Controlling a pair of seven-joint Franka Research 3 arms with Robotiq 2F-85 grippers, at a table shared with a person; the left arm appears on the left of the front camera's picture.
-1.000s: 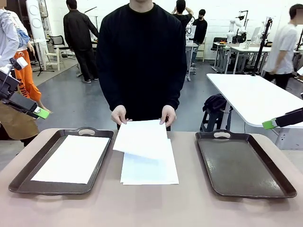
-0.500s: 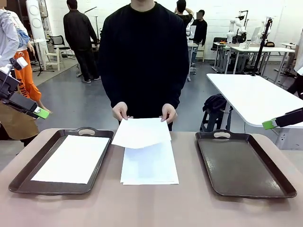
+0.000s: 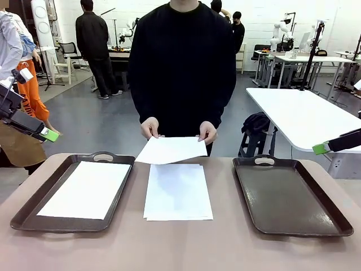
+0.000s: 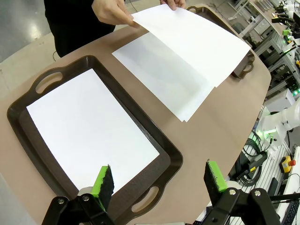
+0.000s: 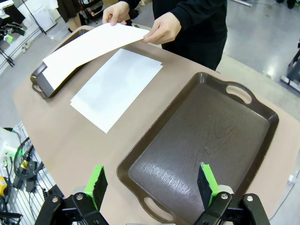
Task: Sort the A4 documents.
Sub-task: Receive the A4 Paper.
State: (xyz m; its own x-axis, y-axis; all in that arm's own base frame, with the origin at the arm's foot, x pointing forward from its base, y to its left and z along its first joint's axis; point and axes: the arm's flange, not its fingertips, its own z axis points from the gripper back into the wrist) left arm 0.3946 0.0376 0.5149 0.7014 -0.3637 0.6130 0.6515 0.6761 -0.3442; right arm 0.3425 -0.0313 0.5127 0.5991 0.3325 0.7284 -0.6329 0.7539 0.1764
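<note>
**Jaws apart, paper sorted across the table**

My left gripper (image 4: 158, 178) and right gripper (image 5: 152, 185) hang with jaws apart, holding nothing. One A4 sheet (image 3: 84, 189) lies in the left tray (image 3: 73, 226). A stack of A4 documents (image 3: 177, 195) sits between it and the right tray (image 3: 293, 197). Farther off, the person's hands (image 3: 150, 127) hold a raised sheet (image 3: 172, 150) over the stack.

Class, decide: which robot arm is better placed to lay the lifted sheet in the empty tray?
Right, probably: the empty tray lies beside the right arm, whose open jaws point at it.

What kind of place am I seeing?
Probably a robotics lab: the left end effector hangs open facing a tray, white worktables stand on bare grey floor, cables trail nearby.
</note>
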